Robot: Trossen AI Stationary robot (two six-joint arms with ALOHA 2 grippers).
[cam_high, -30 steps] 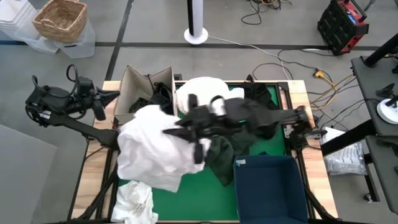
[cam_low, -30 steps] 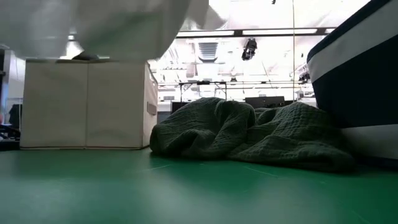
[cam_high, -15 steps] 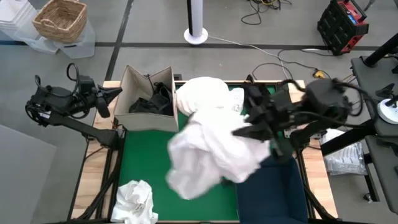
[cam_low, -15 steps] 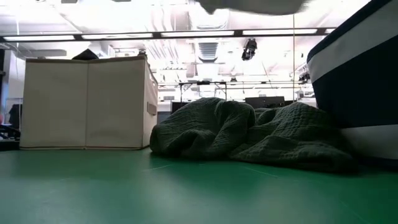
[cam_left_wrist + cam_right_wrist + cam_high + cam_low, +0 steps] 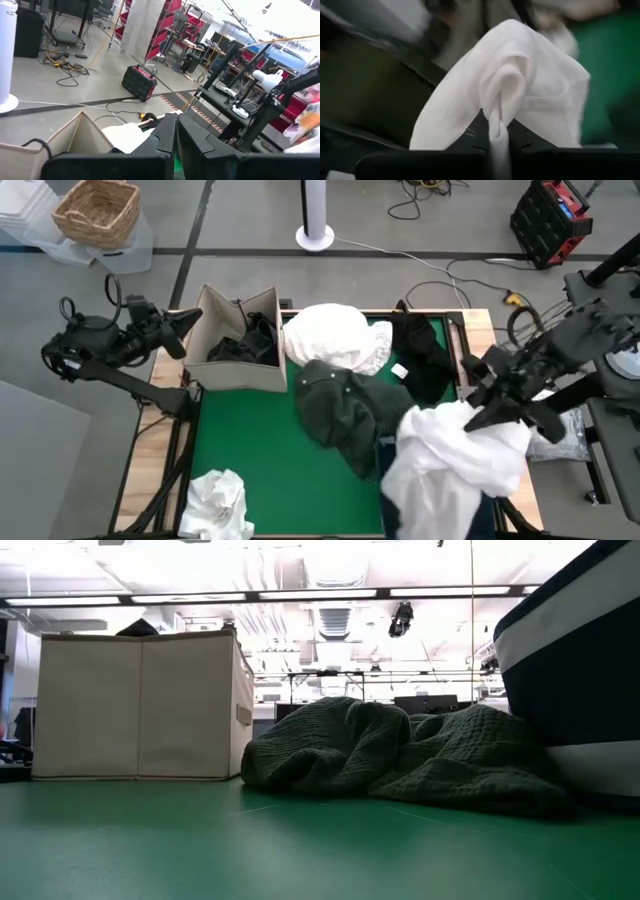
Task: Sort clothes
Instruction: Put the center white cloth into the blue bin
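Observation:
My right gripper (image 5: 480,416) is shut on a large white garment (image 5: 448,465) and holds it above the navy bin (image 5: 572,660) at the table's near right. A dark green garment (image 5: 345,410) lies crumpled mid-table. Another white garment (image 5: 335,335) and a black one (image 5: 420,355) lie at the far side. A small white garment (image 5: 215,500) lies at the near left. My left gripper (image 5: 190,325) is shut on nothing and hovers by the far left corner of the beige box (image 5: 235,340). My right gripper pinches a bunched fold of the white garment (image 5: 498,131) between its two fingers (image 5: 521,136). The cloth billows up past the fingertips in the wrist view. In the high view the garment hangs slack below the gripper, lifted clear of the table and spread over the bin.
The beige box holds dark clothes (image 5: 245,342). The green mat (image 5: 250,440) is bare between the box, the dark green garment and the small white garment. The navy bin is mostly hidden under the hanging cloth in the high view.
My right gripper has swung from above the table's left middle toward the right edge, turning as it went. It has carried the white garment across and over the navy bin. This has uncovered the dark green garment, which has stayed in place.

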